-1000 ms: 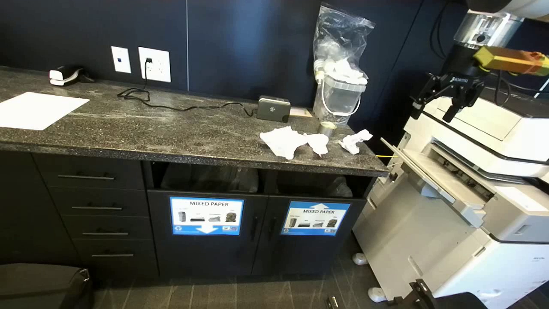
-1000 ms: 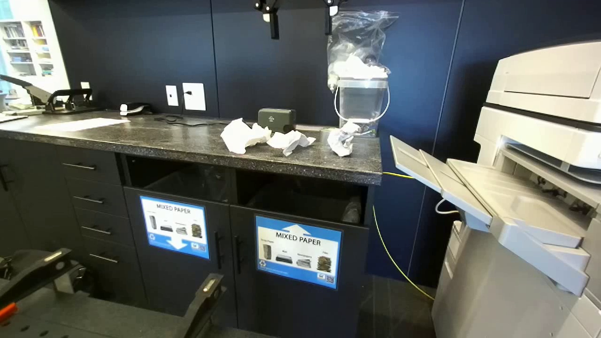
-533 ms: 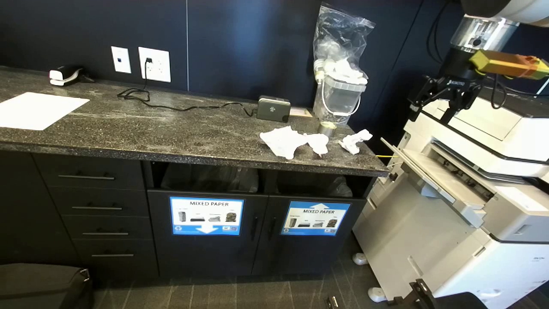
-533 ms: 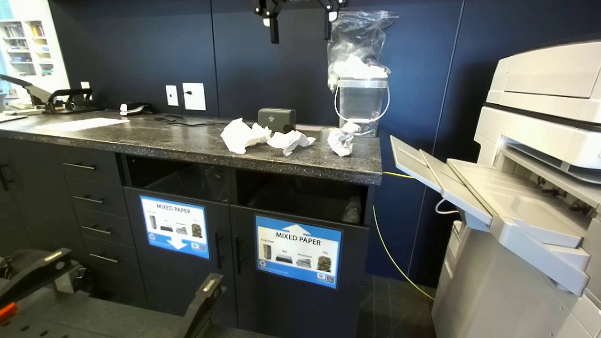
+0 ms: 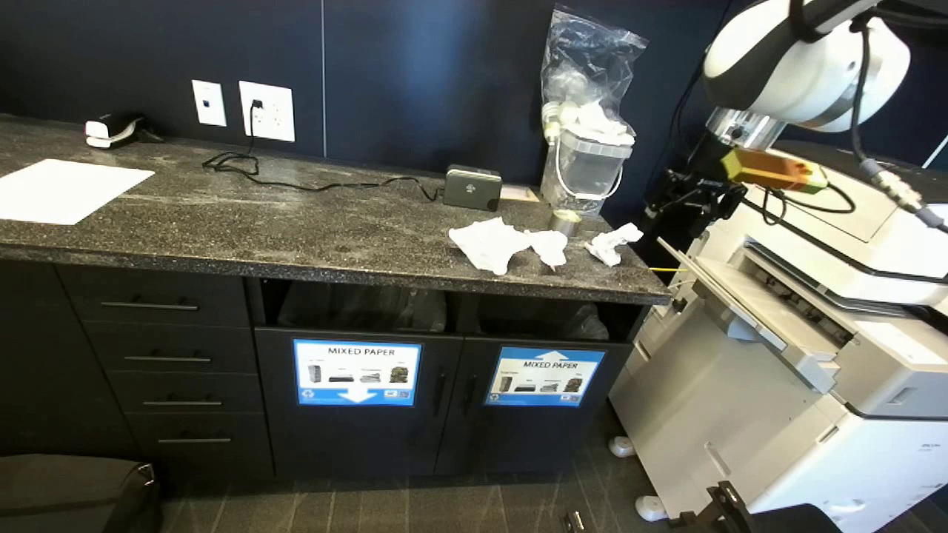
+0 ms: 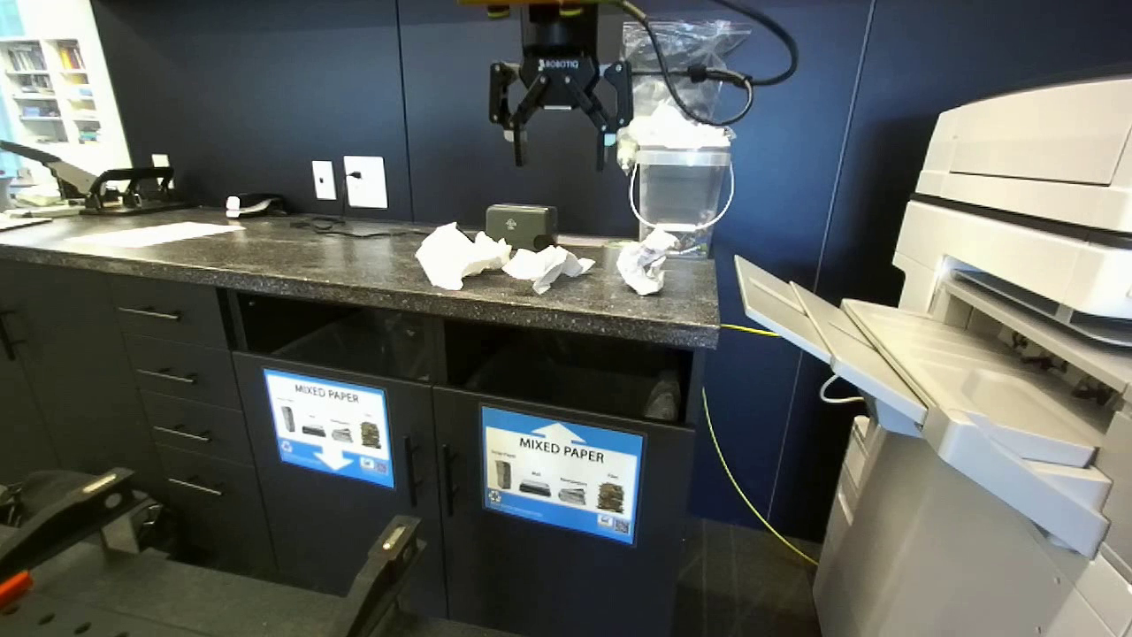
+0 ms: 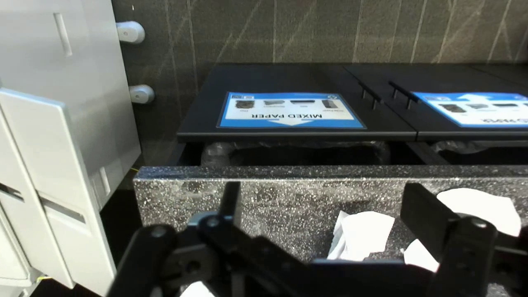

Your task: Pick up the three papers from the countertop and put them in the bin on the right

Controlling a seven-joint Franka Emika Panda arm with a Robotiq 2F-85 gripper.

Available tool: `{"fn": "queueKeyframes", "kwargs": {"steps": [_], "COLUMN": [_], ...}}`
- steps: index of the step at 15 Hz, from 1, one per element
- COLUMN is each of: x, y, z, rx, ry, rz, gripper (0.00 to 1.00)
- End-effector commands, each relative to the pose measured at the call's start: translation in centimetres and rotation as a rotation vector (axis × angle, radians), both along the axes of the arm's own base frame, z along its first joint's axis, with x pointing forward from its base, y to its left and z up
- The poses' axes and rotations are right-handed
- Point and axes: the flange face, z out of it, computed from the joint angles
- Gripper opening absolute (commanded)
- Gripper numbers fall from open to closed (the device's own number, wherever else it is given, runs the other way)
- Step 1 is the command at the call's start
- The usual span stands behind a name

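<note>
Overhead, the jaws stand apart.
Three crumpled white papers [image 6: 544, 264] lie on the speckled stone surface [image 6: 336, 257].

The smooth white-and-black robot arm [image 5: 803, 83] leads down to a silver, cylindrical wrist section [image 5: 744, 129]; below, the black, 2-fingered hand [image 6: 561, 157] points downward, its 2 slim fingers [image 6: 520, 149] wide apart.

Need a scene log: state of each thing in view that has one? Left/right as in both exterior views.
Hand: open, empty
Left paper: crumpled, on countertop
Middle paper: crumpled, on countertop
Right paper: crumpled, on countertop
Flat sheet: uncrumpled, on countertop
Right bin: slot open, inside dark
Cabinet doors: shut
Drawers: shut
Tin: upright
Bucket: upright
Plug: in wall outlet
Printer tray: sticking out
</note>
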Motion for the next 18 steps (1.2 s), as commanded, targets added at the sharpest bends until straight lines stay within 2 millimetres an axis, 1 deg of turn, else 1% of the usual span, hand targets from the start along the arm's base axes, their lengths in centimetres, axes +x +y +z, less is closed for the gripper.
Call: {"fn": "queueKeyframes", "kwargs": {"steps": [1,6,8,10,12,15,18], "x": [5.7,13.1,15.5,17.3,18.8,20.5,21.5], "y": [-0.2,-1.2,-1.9,-2.7,-3.4,-4.5,-4.9], "z": [-3.4,-9.2,-10.8,-12.2,-12.9,-13.6,-14.0], "rx": [0.002,-0.012,-0.007,-0.01,-0.015,-0.034,-0.047], "ry": [-0.103,-0.236,-0.255,-0.272,-0.298,-0.345,-0.361], "rz": [-0.029,-0.139,-0.2,-0.257,-0.303,-0.352,-0.388], "gripper": [1.0,1.0,1.0,1.0,1.0,1.0,1.0]}}
